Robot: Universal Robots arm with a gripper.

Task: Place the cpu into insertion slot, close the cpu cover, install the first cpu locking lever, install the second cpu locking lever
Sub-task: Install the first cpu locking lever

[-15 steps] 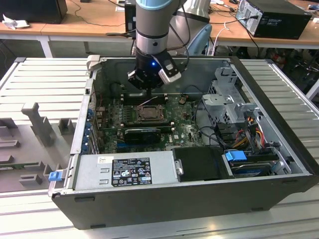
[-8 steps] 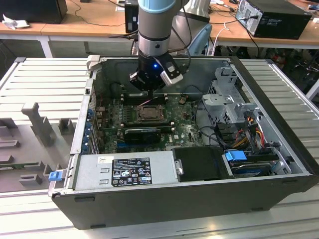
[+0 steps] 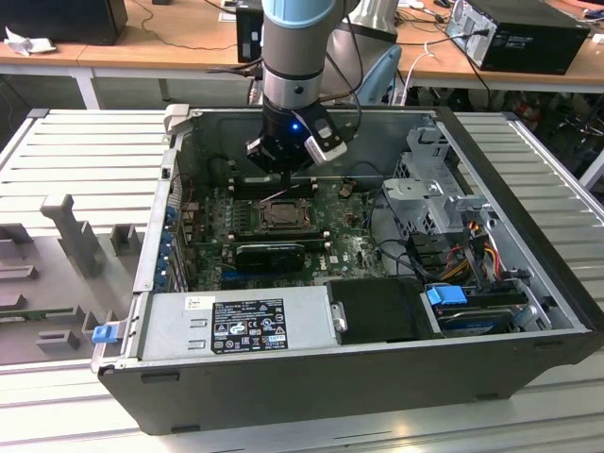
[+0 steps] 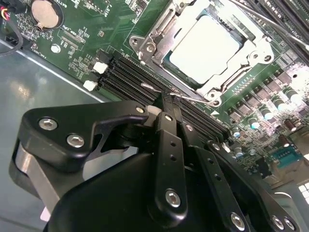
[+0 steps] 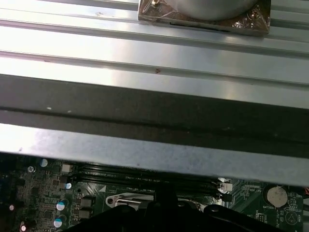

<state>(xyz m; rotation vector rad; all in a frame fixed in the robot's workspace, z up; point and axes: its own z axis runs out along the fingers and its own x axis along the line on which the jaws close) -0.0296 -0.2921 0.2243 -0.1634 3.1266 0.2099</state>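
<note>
My black gripper hangs in the upper middle of the exterior view, inside the open dark-grey computer case, just above the far edge of the green circuit board. In the second wrist view my gripper fills the lower half of the frame. Its fingers are pressed together, and their tip sits on a thin silvery wire lever lying beside the socket, against the row of long black memory slots.

The small flat square cpu with its pale beige-silver face already lies in the square insertion slot, in the upper right of the second wrist view. The thin silvery-grey metal cpu cover is folded down around it, framing the chip through its square cut-out.

A round silver coin battery sits on the board in the upper left of that frame. In the first wrist view the ribbed silver metal table surface spans the upper half, with the case's dark wall across the middle.
</note>
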